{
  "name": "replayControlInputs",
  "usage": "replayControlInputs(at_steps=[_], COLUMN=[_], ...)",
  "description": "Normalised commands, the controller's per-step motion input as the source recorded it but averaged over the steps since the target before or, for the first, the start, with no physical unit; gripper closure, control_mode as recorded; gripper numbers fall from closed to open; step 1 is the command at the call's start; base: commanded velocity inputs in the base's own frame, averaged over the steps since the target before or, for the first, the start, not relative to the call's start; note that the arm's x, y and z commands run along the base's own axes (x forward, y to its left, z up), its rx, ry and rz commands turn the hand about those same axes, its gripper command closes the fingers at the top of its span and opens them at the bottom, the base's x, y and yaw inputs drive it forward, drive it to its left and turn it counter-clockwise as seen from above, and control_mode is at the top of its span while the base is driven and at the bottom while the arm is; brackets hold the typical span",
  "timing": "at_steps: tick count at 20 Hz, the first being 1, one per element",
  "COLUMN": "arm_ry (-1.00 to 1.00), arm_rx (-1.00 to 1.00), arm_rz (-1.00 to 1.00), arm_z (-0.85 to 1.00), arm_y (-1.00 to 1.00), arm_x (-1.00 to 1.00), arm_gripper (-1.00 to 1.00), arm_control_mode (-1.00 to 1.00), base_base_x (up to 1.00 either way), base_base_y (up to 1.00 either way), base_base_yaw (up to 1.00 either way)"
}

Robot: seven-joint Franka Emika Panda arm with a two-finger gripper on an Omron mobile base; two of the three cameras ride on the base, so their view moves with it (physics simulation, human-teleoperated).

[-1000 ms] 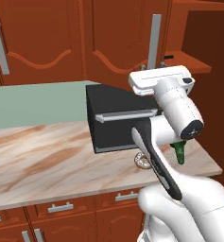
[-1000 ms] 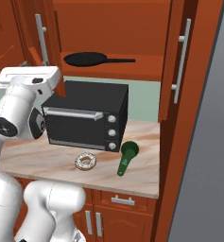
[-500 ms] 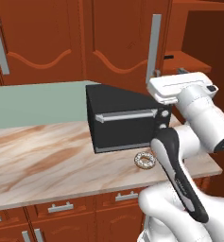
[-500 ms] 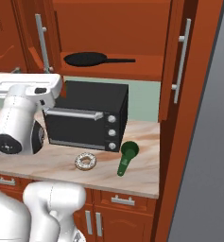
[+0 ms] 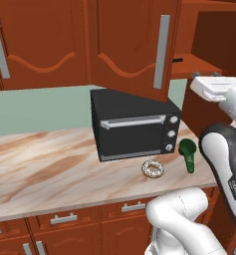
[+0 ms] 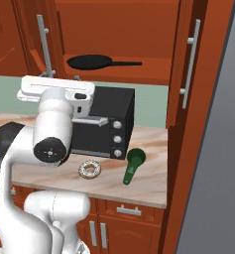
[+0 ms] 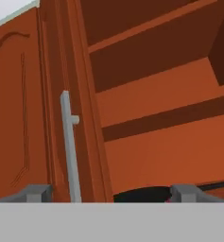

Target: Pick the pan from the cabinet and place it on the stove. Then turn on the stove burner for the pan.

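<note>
the pan (image 6: 89,62) lies flat on the lower shelf of the open cabinet (image 6: 139,30), above the toaster oven (image 6: 106,124). its long axis runs level along the shelf: in the right base view the round body is to the left and the straight handle points right, toward the cabinet's right-hand door (image 6: 186,64), stopping short of it. in the hand view the pan (image 7: 142,194) shows low at the bottom edge, its handle running off to the right and slightly up.

the gripper (image 7: 108,194) has its two fingers (image 7: 35,193) spread wide apart with nothing between them; the pan sits beyond the gap, untouched. in the right base view the white hand hangs in front of the toaster oven's left part, below the shelf and left of the pan.

the cabinet's left door (image 5: 134,45) stands swung out over the toaster oven, its silver bar handle (image 5: 162,52) upright. in the hand view this handle (image 7: 70,146) rises just left of the shelf opening, close to the left finger.

on the marble counter (image 5: 45,164) in front of the oven lie a doughnut (image 6: 89,169) and, right of it, a green scoop-like utensil (image 6: 133,164), apart from each other. drawers (image 5: 64,218) with short handles run under the counter.
</note>
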Motion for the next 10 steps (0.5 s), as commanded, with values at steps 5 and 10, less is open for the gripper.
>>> replayControlInputs(at_steps=[5, 10], arm_ry=[0.29, 0.29], arm_rx=[0.09, 0.12], arm_rz=[0.17, 0.23], arm_z=[-0.01, -0.17], arm_y=[-0.56, -0.09], arm_x=[0.05, 0.47], arm_gripper=[-1.0, -1.0], arm_control_mode=[-1.0, -1.0], base_base_x=[0.0, 0.0], base_base_y=[0.0, 0.0], base_base_yaw=[0.0, 0.0])
